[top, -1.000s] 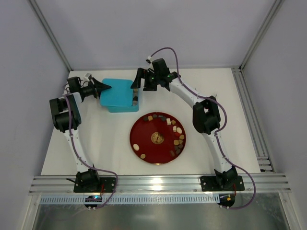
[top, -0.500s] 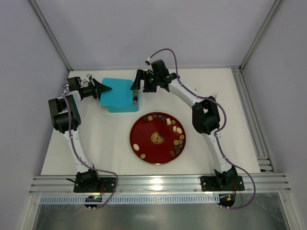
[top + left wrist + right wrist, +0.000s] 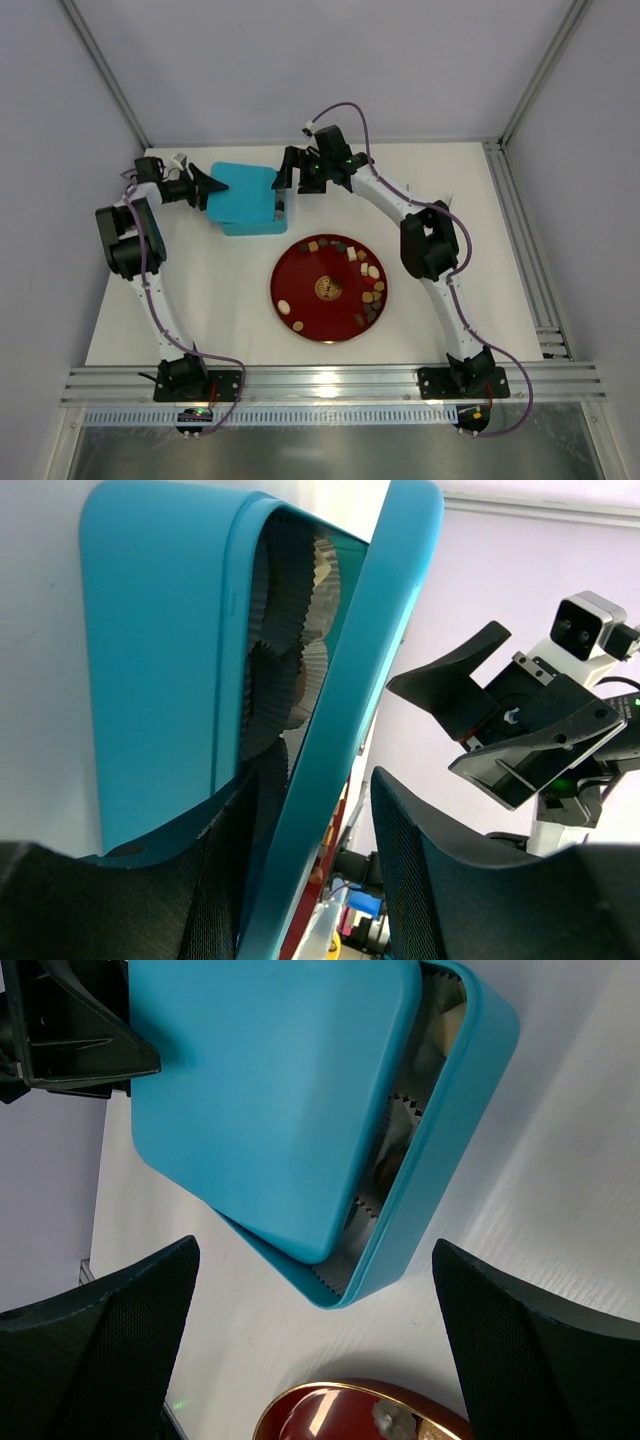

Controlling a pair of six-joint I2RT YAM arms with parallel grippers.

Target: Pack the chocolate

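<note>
Several small brown, tan and cream chocolate pieces (image 3: 372, 271) lie around the rim of the red plate (image 3: 308, 300). Behind it stands the blue box (image 3: 250, 228). Its lid (image 3: 390, 630) is tilted up and slid left, baring pleated paper cups (image 3: 400, 1130). My left gripper (image 3: 312, 775) straddles the lid's left edge. One finger sits under the lid and against it, while the other stands a narrow gap off the top. My right gripper (image 3: 315, 1248) hovers wide open above the box's right corner, holding nothing.
The plate's near rim (image 3: 360, 1415) lies just below the box in the right wrist view. The two grippers face each other across the box, left gripper (image 3: 218, 187) and right gripper (image 3: 292, 172). Metal rails run along the table's right and front edges.
The left gripper has moved only slightly and the lid is about where it was. The right arm has barely moved.
</note>
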